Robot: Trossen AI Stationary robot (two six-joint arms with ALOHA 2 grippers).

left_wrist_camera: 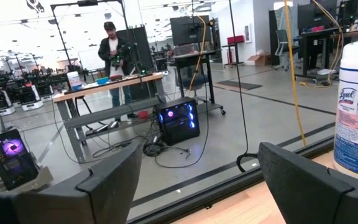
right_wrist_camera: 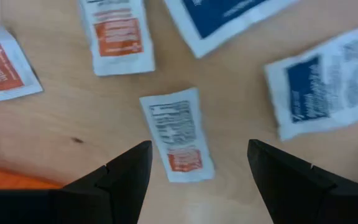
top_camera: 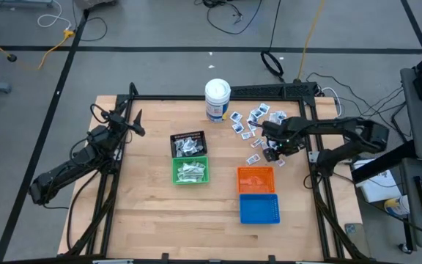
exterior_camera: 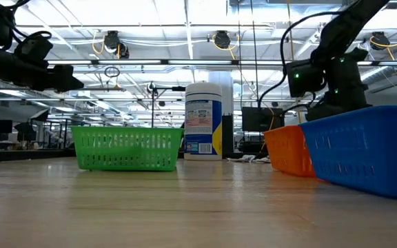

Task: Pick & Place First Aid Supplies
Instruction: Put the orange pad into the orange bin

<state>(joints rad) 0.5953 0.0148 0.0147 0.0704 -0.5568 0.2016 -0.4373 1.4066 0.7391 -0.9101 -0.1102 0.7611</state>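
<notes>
Right hand point(right_wrist_camera: 197, 171), fingers wide apart and empty, poised directly over small flat white wrapped packet with orange print point(right_wrist_camera: 177, 133) on pale wooden bench point(right_wrist_camera: 241, 81), packet's long axis running roughly 11-to-5 between fingertips; left hand point(left_wrist_camera: 197, 186) spread, empty, well apart.

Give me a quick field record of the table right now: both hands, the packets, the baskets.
right hand: open, low over the loose packets, one orange-marked packet between its fingers, not gripped
left hand: open, waiting at the table's left edge
black basket: holds packets
green basket: holds packets
orange basket: looks empty
blue basket: looks empty
canister: upright beside the pile
</notes>
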